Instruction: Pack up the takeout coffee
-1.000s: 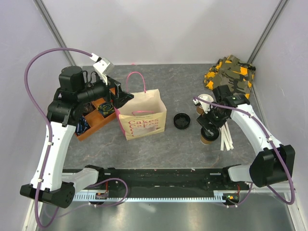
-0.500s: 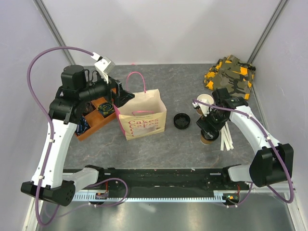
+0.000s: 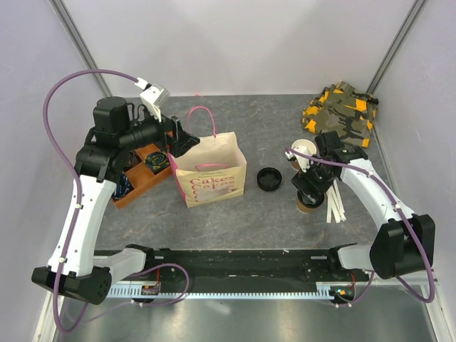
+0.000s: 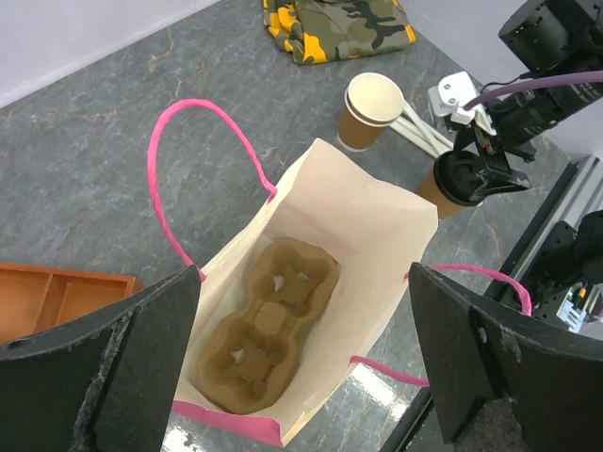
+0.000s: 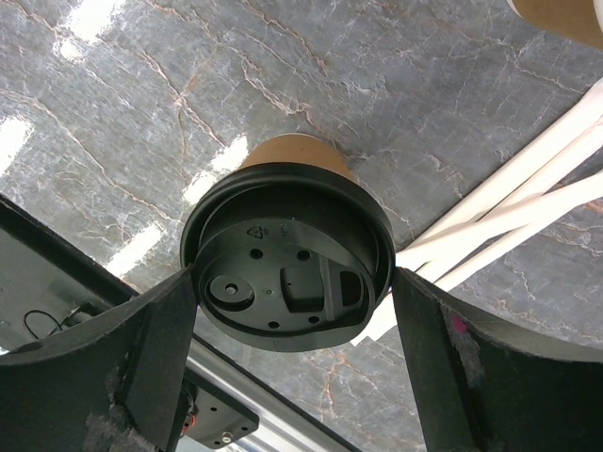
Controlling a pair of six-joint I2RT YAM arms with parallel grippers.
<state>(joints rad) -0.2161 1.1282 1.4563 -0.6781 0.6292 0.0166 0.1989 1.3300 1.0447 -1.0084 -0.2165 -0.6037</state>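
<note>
Takeout coffee (image 5: 283, 287) upright, lidded top up, axis seemingly vertical, within right hand (image 3: 308, 189).

Top view: takeout coffee (image 3: 307, 206) sat mostly hidden under right gripper (image 3: 309, 189), only its lower wall and part of its black lid showed. Whether the fingers (image 5: 141, 377) touched the lid couldn't be told. Orange tray (image 3: 139, 189) near the tabletop's left edge was partly covered by left arm (image 3: 85, 206), contents too small to tell. Right wrist view: lidless cup (image 5: 565, 14) was cut off at top right corner, white sticks (image 5: 452, 247) ran off right edge. Left wrist view: camo cloth (image 4: 339, 24) was cut by top edge, left gripper (image 4: 306, 282) had its 2 fingers cut by bottom edge.
</note>
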